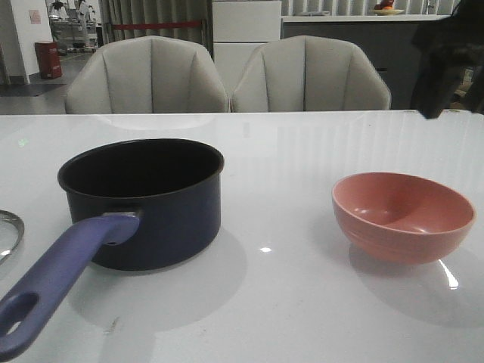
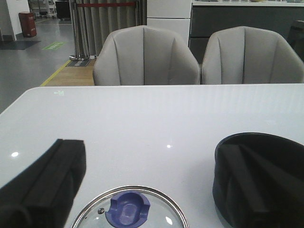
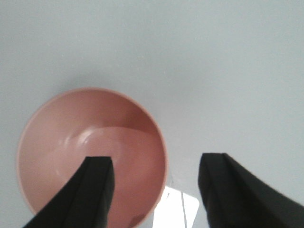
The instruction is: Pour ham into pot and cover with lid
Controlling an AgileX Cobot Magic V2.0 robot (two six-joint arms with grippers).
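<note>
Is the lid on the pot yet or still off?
Off. The lid lies flat on the table beside the pot, whose mouth is open and uncovered in the front view.

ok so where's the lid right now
The lid lies flat on the table's left edge in the front view, left of the pot, beneath the open left gripper.

Free room and obstacles on the white table (image 1: 302,302).
Stood well apart: pot (image 1: 144,200) at left, pink bowl (image 1: 403,215) at right, with bare tabletop between and behind them. Reached toward the near left edge: pot handle (image 1: 53,283). Lay just left of that handle: lid (image 2: 128,209), knob up, at the table's left edge. Hung spread over the bowl: right gripper (image 3: 156,190), one finger above the bowl, the other above bare table. Stood beyond the far edge: two chairs (image 1: 227,76).
</note>
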